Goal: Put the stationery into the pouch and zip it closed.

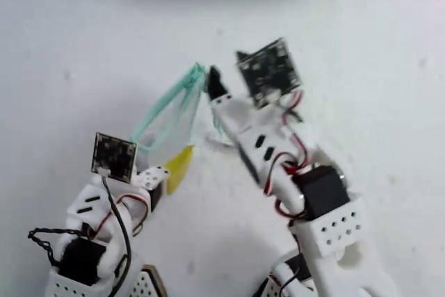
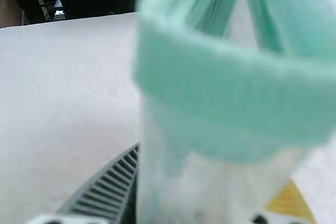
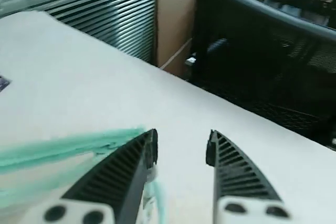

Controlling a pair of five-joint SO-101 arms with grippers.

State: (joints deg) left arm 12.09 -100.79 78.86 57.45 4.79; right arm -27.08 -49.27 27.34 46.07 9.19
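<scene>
With the left end effector (image 1: 169, 172) clamped on the pouch (image 1: 167, 113) in the middle of the surface (image 1: 361, 39), filling seems in hand: the right end effector (image 3: 182, 135), spread apart beside the green zip (image 3: 63, 148), should next pinch the white item on the table.

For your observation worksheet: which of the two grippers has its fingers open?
The right gripper: a clear gap separates its fingers beside the pouch; the left gripper is clamped on it.
</scene>
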